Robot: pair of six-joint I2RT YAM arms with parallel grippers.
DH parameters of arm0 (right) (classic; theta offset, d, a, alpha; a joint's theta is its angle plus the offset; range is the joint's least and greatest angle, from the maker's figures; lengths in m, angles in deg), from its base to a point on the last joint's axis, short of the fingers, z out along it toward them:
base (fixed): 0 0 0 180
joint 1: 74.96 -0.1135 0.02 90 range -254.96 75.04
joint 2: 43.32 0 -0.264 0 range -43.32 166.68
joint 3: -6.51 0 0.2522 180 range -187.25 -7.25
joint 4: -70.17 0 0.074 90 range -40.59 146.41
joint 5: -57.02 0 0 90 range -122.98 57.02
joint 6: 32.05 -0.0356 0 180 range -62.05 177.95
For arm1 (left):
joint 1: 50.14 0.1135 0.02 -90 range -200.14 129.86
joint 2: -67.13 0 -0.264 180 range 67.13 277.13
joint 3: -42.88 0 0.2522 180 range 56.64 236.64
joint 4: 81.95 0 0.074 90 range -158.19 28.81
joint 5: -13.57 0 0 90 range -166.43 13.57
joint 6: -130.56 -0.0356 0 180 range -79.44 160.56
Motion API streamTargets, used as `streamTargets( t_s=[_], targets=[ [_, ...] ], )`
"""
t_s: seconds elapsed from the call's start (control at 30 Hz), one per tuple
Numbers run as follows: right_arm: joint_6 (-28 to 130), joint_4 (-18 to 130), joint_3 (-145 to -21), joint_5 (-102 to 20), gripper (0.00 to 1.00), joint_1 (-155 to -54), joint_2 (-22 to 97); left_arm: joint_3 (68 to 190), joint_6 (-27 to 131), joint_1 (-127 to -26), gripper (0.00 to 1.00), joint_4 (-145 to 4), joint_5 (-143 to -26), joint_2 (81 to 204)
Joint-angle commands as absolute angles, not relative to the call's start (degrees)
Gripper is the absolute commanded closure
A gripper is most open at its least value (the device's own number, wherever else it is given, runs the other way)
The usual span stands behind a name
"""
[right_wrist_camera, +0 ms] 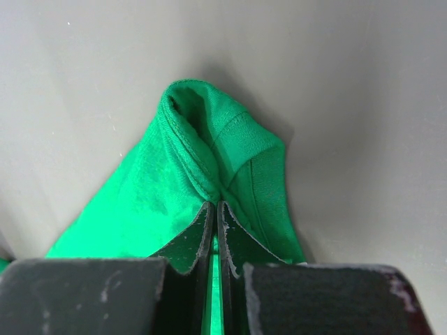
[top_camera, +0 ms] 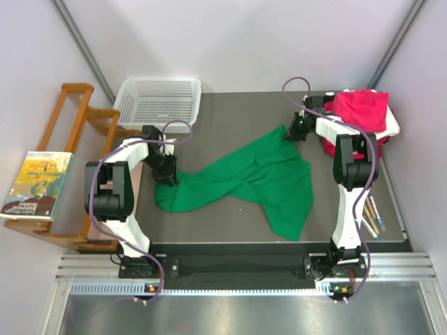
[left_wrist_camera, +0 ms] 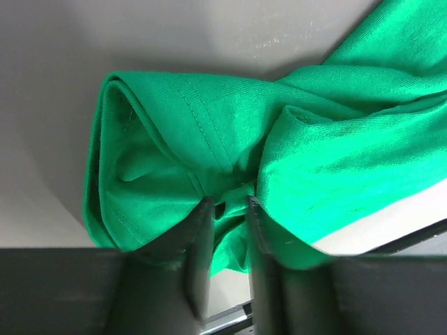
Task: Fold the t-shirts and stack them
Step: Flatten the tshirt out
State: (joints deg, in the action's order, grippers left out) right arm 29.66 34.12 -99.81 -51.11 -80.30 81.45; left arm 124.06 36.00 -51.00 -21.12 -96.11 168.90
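— Whereabouts of the green tee (top_camera: 244, 178)?
— Sprawled mid-desk (top_camera: 230, 105), twisted, stretched from 9 o'clock up toward 1 o'clock, with a loose flap trailing toward 5 o'clock.
— Held at all?
— Yes, at one end. Not yet pinched by the left hand (top_camera: 166, 174) at the 9 o'clock tip, still closing on a bunched, hemmed edge, as shown close up in the left wrist view. Pinched by the right hand (top_camera: 294, 130) at the 1 o'clock tip, clamped tight on a stitched fold.
— Likely handling?
— Soft, light, limp. Probably sags and twists between the two hands. No stiffness to keep a crease unless laid flat. Not fragile, not slippery, though apt to drag on the desk.
— Best places to hold?
— Hems and seams, for the bite of doubled cloth. Better at matching corners than at bunched folds, judging by the twist.
— Anything else nearby?
— Pink tee (top_camera: 360, 108) heaped at 2 o'clock, just beside the right arm. Basket (top_camera: 159, 101) at 11 o'clock.
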Motion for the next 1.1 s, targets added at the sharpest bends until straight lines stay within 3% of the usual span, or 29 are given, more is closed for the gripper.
streamTargets(
  t_s=[0.0, 0.4, 0.87, 1.07],
  targets=[
    [29.9, 34.7, -100.2, -51.6, 1.0, -80.2, 78.4, 125.7, 36.2, -51.1, 0.74, -22.6, -97.1, 168.7],
    [29.7, 34.8, -100.2, -51.8, 1.0, -80.1, 78.2, 125.9, 36.3, -51.4, 1.0, -22.7, -97.4, 169.0],
    [29.7, 35.0, -100.1, -52.1, 1.0, -80.2, 77.4, 136.7, 37.7, -51.7, 1.0, -17.9, -100.0, 168.5],
    [29.7, 34.9, -100.9, -52.1, 1.0, -80.2, 78.3, 135.6, 37.7, -51.6, 1.0, -18.2, -99.9, 168.2]
  ],
)
